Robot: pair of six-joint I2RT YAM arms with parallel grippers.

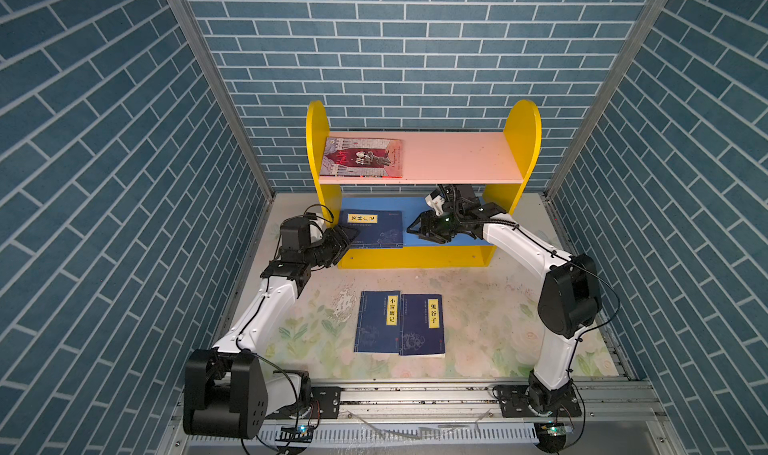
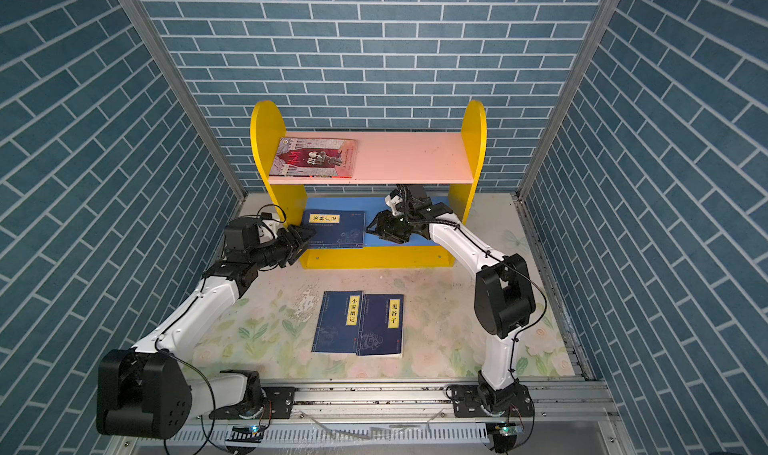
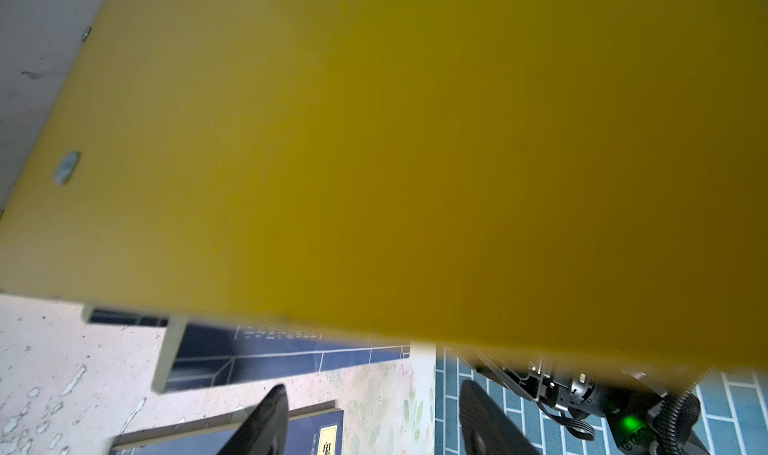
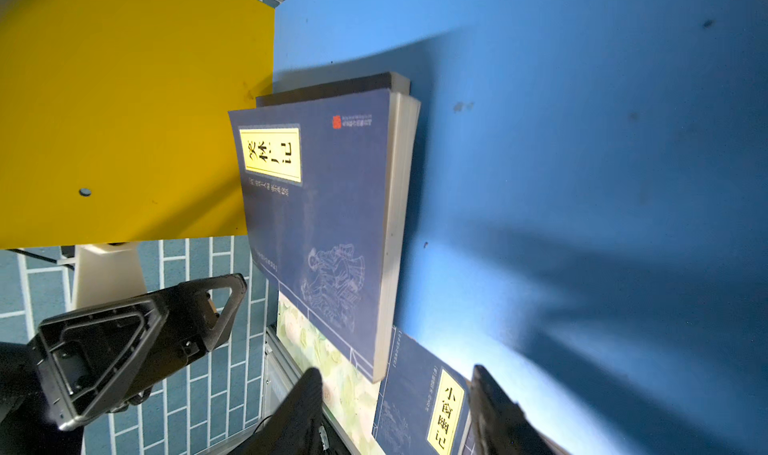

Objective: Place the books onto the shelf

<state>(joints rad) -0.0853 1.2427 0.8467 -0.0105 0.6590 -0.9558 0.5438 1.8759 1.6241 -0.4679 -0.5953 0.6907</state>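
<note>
the small wooden shelf (image 1: 524, 141) with yellow round-topped sides is standing at the back of the floral-printed tabletop (image 1: 478, 328). a red-grey-pink illustrated paperback (image 1: 361, 157) is lying flat at the left end of its pink upper board (image 1: 457, 158). a dark navy paperback (image 1: 374, 229) with a yellow title label is lying flat at the left end of the blue lower board (image 1: 374, 203); the right wrist view is showing a second book (image 4: 332, 85) lying under it. two more navy ones, the left table book (image 1: 377, 322) and the right table book (image 1: 423, 325), are lying side by side, long edges meeting, on the tabletop in front of the shelf. you are holding the left gripper (image 1: 347, 247) at the shelf's front left corner, jaws parted and empty, its tip close to the dark navy paperback's near corner; whether it is touching cannot be told. you are holding the right gripper (image 1: 419, 232) low over the bare part of the blue lower board, just right of that book, jaws parted with nothing between them.
</note>
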